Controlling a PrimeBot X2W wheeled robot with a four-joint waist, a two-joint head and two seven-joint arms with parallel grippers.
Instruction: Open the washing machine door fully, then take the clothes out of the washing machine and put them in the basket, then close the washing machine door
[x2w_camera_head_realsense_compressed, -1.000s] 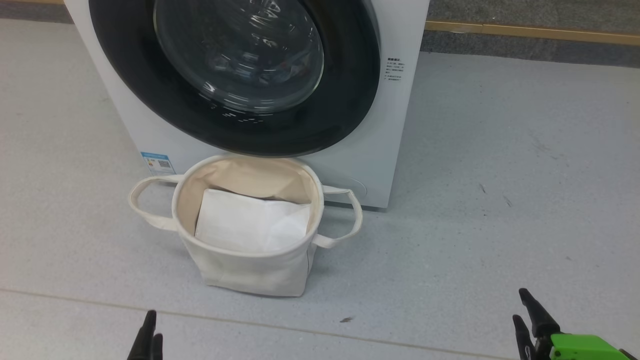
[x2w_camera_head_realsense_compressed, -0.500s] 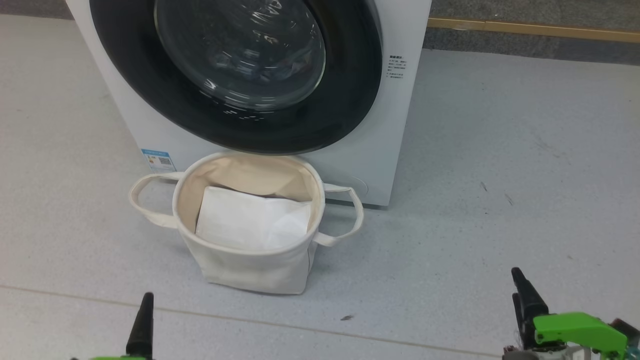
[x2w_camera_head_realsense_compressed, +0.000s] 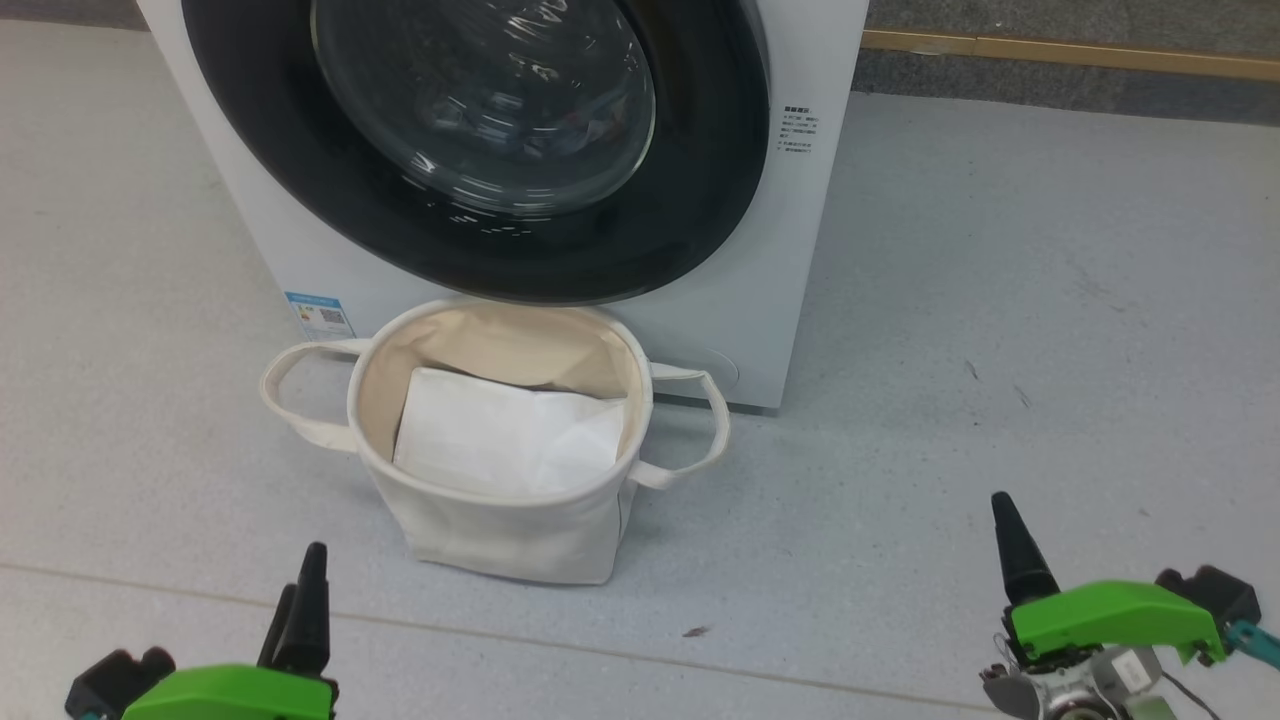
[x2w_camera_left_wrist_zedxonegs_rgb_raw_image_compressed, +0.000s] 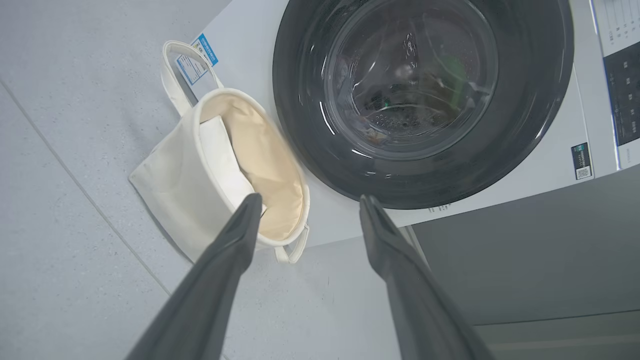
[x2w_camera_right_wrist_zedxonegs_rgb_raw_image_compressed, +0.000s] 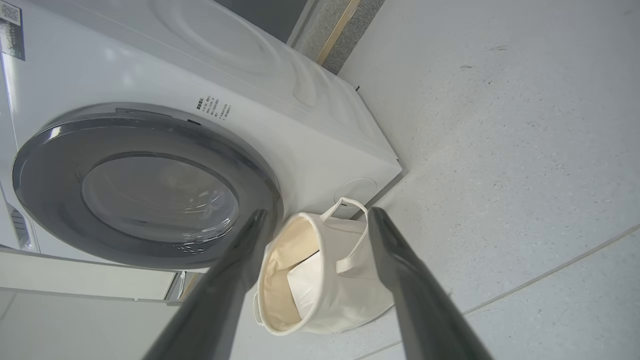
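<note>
Both hands free. Left gripper (x2w_camera_left_wrist_zedxonegs_rgb_raw_image_compressed: 310, 198): fingers spread wide, nothing between them, hanging over the floor (x2w_camera_head_realsense_compressed: 1000, 300). Right gripper (x2w_camera_right_wrist_zedxonegs_rgb_raw_image_compressed: 317, 211): same, spread and empty. Ahead of the left gripper and inward toward the right one stands the basket (x2w_camera_head_realsense_compressed: 500, 545), well clear of both sets of fingers, upright with its mouth open. In it is one white folded sheet (x2w_camera_head_realsense_compressed: 510, 440), lying at a slant with tan lining showing above it; no printed garment in there. Just beyond the basket, farther out from both hands, is the washing machine (x2w_camera_head_realsense_compressed: 790, 250). The basket sits right at its foot, below the door (x2w_camera_head_realsense_compressed: 480, 130). The door looks shut, flush with the front. Clothes: I judge they are in the drum behind the glass, but reflections keep me from making them out. Step in hand, my reading: the first one, opening the door, not yet begun. Next move calls for one arm to go up and forward past the basket to the door's rim, hook the edge and swing it full wide. I cannot tell which side carries the catch. Note: the basket is close under the door, so mind the arm's path over it.
</note>
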